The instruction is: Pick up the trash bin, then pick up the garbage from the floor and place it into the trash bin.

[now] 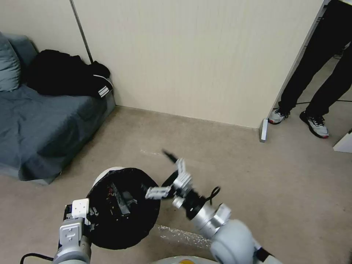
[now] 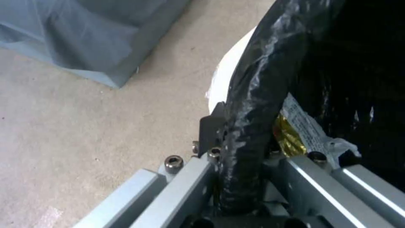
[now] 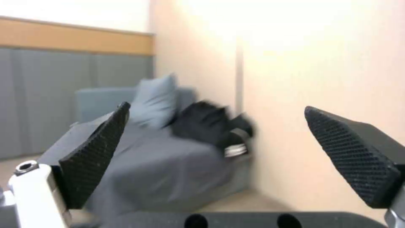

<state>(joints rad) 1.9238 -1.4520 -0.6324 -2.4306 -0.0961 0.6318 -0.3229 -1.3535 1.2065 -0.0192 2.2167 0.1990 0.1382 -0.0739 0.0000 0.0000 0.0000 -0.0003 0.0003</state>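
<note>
My left gripper [image 1: 90, 216] is shut on the near rim of the trash bin [image 1: 110, 171], a white bucket lined with a black bag, held off the floor at the lower left. In the left wrist view the left gripper [image 2: 242, 139] pinches the bag-wrapped rim [image 2: 253, 95]. Inside the bin lies garbage, a shiny yellow and white wrapper [image 2: 299, 126]. My right gripper [image 1: 157, 172] hovers just right of the bin's rim, open, with nothing between its pads [image 3: 97, 158].
A grey sofa [image 1: 44, 124] with a pillow [image 1: 7, 62] and black striped clothing [image 1: 69, 77] stands at the left against the beige wall. A partition foot [image 1: 263, 130] and a person's legs [image 1: 315, 73] are at the right. Bare carpet [image 1: 227, 157] lies ahead.
</note>
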